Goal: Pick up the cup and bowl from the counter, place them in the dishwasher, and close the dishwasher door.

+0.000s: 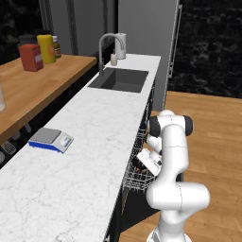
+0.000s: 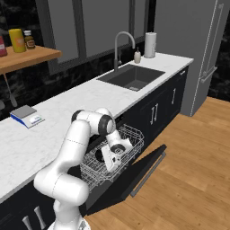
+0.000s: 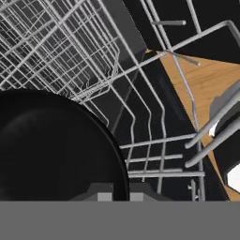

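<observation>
Now, line by line, left to right across the scene:

Wooden shelf [image 1: 28,90]: far left, carrying a red canister [image 1: 31,57] and a yellow bottle [image 1: 46,48]; well apart from the work and no obstacle.

Kitchen scale [image 1: 49,140]: a flat blue-and-white unit on the counter [image 1: 90,142], well clear of the arm's path.

Sink [image 2: 132,76]: set into the marble further along, with its faucet [image 2: 123,42] arching above; away from the rack.

Bowl [image 3: 51,150]: small, shallow, black, down inside the dishwasher rack [image 2: 117,155]. It looks light, stiff and glossy, so likely slippery; the thin rim is the sensible place to hold it, and that is where the grip sits.

Gripper [image 3: 121,197]: lowered into the rack, jaws closed down on the bowl's rim, one fingertip either side of its edge in the hand view.

Cup: the left base view gives a hint of red beside the gripper in the rack, too blurred to be sure.

Rack wires: thin silver tines and bars cross close beside the bowl's edge; they could catch the rim or the fingers on release and withdrawal, so a straight lift out seems the safe course.

Dishwasher door [image 2: 143,173]: hanging open, tilted down below the pulled-out rack, over the wooden floor [image 2: 193,170]. The rack must slide back in before the panel can swing shut.

Refrigerator [image 2: 197,54]: tall grey front at far right, well apart.
</observation>
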